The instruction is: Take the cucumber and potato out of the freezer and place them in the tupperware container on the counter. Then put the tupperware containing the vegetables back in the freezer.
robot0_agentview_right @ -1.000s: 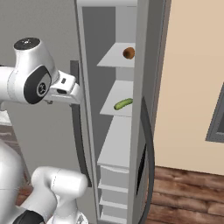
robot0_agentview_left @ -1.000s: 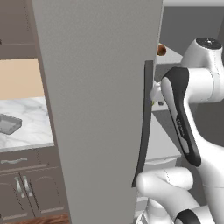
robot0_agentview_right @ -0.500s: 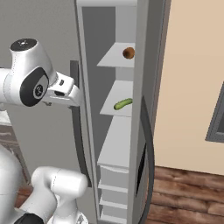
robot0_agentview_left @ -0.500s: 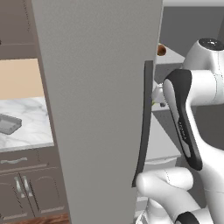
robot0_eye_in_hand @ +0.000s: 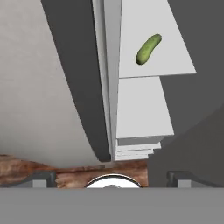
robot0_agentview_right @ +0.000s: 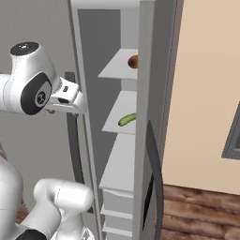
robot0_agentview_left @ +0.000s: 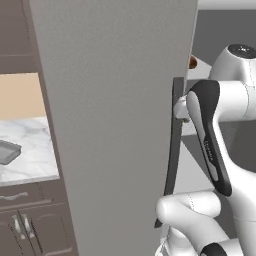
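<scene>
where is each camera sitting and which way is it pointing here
Left base view: behind the arm's left, facing the freezer door and counter with the tupperware container; arm at right.
Right base view: behind the arm's right, looking into the freezer at the potato and cucumber; arm at left.
Hand view: on the hand, looking along the open jaws at the shelves.
Shared: the right base and hand views both show the cucumber.

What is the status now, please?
Fingers open, empty, by the freezer door edge. Cucumber and potato on shelves. Door half in the way.
</scene>
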